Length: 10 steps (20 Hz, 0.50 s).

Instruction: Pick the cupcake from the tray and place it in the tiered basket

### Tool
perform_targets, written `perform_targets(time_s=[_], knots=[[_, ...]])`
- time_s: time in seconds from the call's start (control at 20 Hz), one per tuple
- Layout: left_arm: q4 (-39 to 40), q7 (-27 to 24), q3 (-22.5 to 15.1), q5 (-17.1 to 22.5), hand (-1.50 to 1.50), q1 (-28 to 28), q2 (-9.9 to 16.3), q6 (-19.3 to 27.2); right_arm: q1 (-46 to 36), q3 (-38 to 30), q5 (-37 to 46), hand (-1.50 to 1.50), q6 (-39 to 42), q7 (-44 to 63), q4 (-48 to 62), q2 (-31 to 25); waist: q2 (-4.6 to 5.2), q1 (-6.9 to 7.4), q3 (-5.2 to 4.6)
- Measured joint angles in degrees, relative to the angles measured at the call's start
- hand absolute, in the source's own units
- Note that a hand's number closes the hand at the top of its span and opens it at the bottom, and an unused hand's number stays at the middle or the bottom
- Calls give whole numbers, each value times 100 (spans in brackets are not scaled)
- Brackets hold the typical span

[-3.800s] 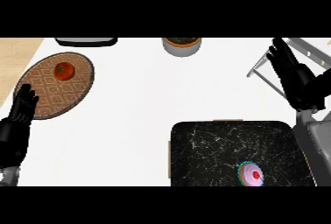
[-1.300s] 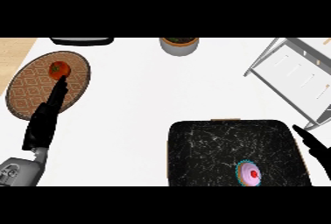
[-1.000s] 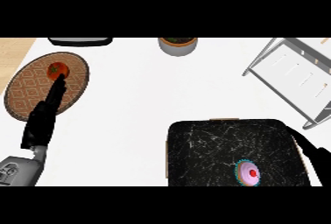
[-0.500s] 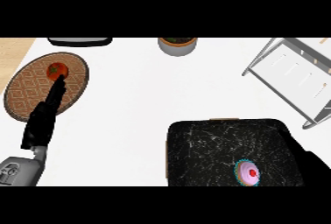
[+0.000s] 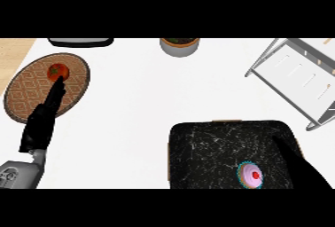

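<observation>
Over tray (image 5: 196, 146), right robot hand (image 5: 297, 162), fingers straight

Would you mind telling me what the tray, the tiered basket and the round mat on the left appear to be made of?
The tray looks like polished black stone, perhaps marble: dark with fine pale veins, and a thin brown edge that may be wood. The tiered basket seems to be solid white slotted panels in a grey metal frame, judging by its thin straight bars. The round mat looks woven, maybe rattan or fabric: brown with a diamond pattern.
</observation>
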Motion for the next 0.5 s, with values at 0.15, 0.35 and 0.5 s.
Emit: perform_targets(time_s=[0.15, 0.35, 0.5], knots=[[88, 30, 37, -44, 0, -118, -58, -14, 56, 21, 91, -150, 13, -111, 279, 185, 5, -9, 1], [66, 55, 111, -73, 0, -122, -61, -95, 26, -47, 135, -150, 103, -73, 340, 352, 4, -2, 3], [81, 38, 173, -102, 0, -113, -64, -166, 60, -36, 238, -150, 138, -172, 566, 526, 4, -1, 2]])
